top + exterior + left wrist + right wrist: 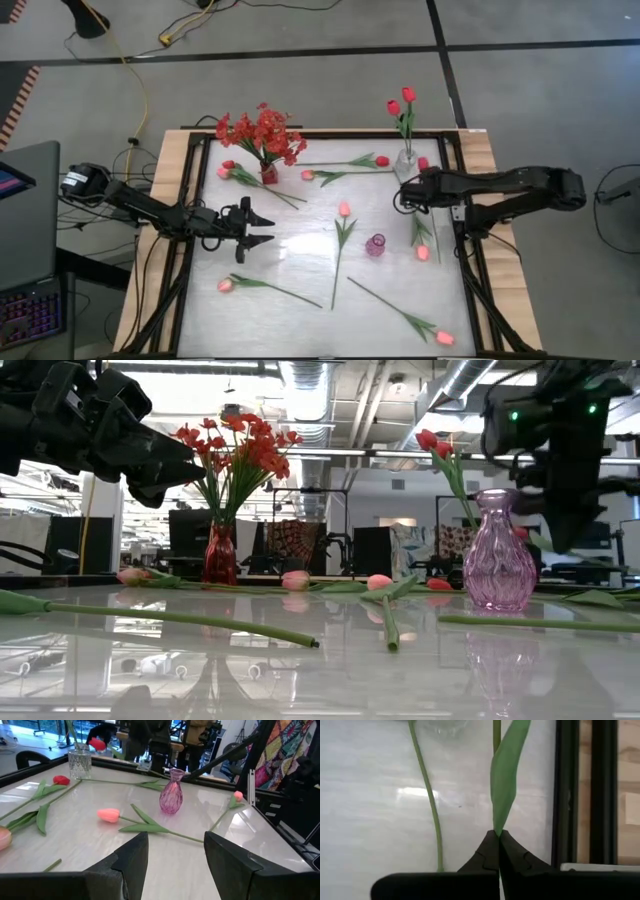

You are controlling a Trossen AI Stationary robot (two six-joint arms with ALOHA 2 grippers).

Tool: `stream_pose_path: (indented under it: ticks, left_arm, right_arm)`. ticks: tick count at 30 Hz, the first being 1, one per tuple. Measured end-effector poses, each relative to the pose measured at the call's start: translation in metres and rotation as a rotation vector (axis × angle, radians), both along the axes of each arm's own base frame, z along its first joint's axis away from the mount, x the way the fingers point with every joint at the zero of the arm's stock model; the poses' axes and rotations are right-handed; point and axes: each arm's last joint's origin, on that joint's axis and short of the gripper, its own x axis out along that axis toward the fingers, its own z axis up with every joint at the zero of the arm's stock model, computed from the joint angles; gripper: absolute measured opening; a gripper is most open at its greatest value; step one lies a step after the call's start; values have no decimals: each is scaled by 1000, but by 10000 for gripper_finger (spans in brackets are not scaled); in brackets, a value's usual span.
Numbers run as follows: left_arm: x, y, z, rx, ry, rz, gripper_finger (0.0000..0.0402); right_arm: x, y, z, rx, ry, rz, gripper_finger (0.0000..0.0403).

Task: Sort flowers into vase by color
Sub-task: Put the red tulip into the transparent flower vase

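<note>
My table [300, 300] is glossy white with a dark frame and wood edges. On it stand a red vase [268, 174] full of red sprays [262, 131], a clear vase [406, 160] holding two red tulips [401, 101], and a small purple vase [375, 245] near the middle. Loose tulips lie flat around them: pink tulips [344, 209] in the middle and along the near edge, and red tulips [381, 161] between the clear and red vases.

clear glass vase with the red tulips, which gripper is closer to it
Right. The right gripper sits just in front of the clear glass vase, shut on a green stem; the left gripper hangs open across the table.
</note>
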Motion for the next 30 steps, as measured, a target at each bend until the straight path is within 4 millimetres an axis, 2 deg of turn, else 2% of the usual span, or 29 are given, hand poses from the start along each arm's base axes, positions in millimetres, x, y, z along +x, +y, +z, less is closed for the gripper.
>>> stream_pose_path:
  ticks: [7,12,16,23,30]
  left_arm:
    - [0,0,0,0,1,-2,180]
    - [0,0,0,0,1,-2,180]
    - [0,0,0,0,1,-2,180]
    - [0,0,0,-1,-4,10,180]
    - [0,0,3,-9,-33,15,180]
  right_arm:
    - [-10,-1,32,-147,-137,2,24]
    - [-17,-4,54,-318,-204,10,25]
    - [-19,-6,79,-454,-241,70,28]
    - [-15,-9,131,-735,-296,217,27]
    - [-6,-18,162,-939,-271,300,28]
